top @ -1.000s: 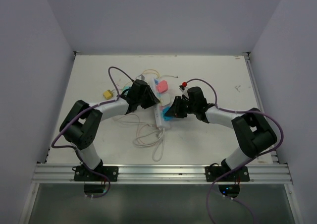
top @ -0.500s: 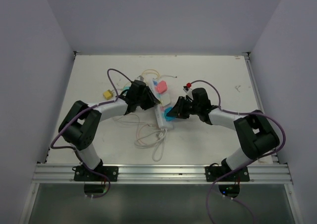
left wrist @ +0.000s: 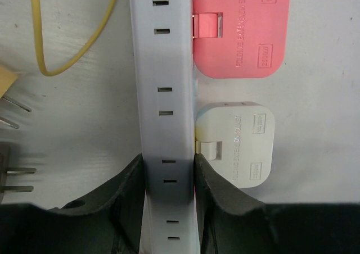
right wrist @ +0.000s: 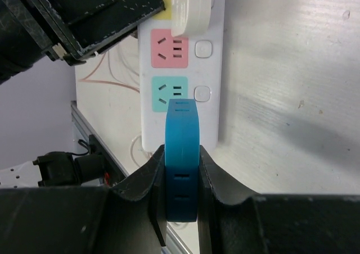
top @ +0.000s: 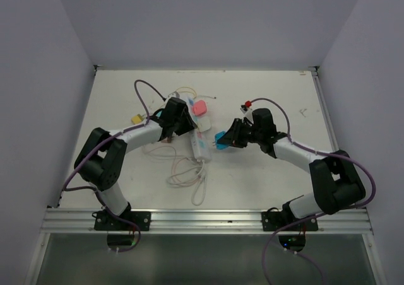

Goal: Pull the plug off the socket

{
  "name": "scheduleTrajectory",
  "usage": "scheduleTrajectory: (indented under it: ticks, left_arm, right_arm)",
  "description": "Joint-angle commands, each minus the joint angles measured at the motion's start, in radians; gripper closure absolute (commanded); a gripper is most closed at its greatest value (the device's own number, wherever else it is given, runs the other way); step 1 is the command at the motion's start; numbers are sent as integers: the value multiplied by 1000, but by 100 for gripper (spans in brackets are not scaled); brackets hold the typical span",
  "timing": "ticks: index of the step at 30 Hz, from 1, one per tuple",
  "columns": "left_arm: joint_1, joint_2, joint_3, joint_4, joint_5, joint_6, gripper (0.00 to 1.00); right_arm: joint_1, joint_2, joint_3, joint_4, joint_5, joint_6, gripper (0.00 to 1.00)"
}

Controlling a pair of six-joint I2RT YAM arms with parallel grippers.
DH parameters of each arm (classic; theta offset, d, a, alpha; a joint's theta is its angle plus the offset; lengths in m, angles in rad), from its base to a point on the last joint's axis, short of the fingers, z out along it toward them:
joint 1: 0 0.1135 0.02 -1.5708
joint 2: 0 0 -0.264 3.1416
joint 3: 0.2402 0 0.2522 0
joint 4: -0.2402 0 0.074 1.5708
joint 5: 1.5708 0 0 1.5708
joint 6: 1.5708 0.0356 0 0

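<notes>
Pale lavender walls box in the white worktop (top: 278,178), and from my station I read the situation like this: the socket (top: 199,147) lies near the middle, running roughly front to back, with its thin cord (top: 189,174) looped loosely toward the near edge. My left pincer (left wrist: 167,178) is clamped across the strip's narrow body, one finger on each long side, just below a white plug (left wrist: 236,144) and a pink plug (left wrist: 239,29) that sit along its right flank in that wrist view. My right pincer (right wrist: 181,175) is closed on the blue plug (right wrist: 181,147), pinching its flat sides. From above, that plug shows just beside the strip with a sliver of worktop between them, and the teal outlet (right wrist: 169,94) in front of it shows bare slots, so I judge the plug is out and the job all but done. What worries me now is the retreat. The grip on the blue plug is narrow and on smooth plastic, so a quick swing could let it twist or drop. If I release the left side carelessly, the fingers could nudge the white plug or drag the strip, and the cord loops and the yellow cord (left wrist: 73,46) nearby could catch a finger on the way back. I cannot tell whether the plug's pins are fully clear, so any sideways pull before lifting away might lever them against the outlet.
</notes>
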Motion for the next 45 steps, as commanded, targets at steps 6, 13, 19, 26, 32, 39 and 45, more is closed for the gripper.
scheduleTrajectory:
  ticks: [6, 13, 19, 26, 32, 39, 45]
  left_arm:
    - [13, 9, 0, -111, -68, 82, 100]
    - [13, -2, -2, -97, -42, 85, 100]
    - [13, -2, -5, -87, -25, 80, 100]
    - [13, -3, -16, -67, -2, 74, 100]
    - [13, -3, -17, -59, 3, 76, 100]
    - [12, 1, -27, -48, 18, 76, 100]
    - [7, 4, -25, -42, 31, 74, 100]
  right_arm:
    - [-70, -77, 9, -112, -12, -74, 100]
    - [-212, -71, -17, -169, 41, -103, 100]
    - [-240, 56, 10, -62, 15, -74, 100]
    - [-240, 211, 69, 50, -18, -51, 100]
    - [-252, 250, 52, 67, 15, -45, 75]
    - [-274, 202, 17, -37, 110, -115, 19]
    - [-275, 86, 38, -220, 284, -179, 3]
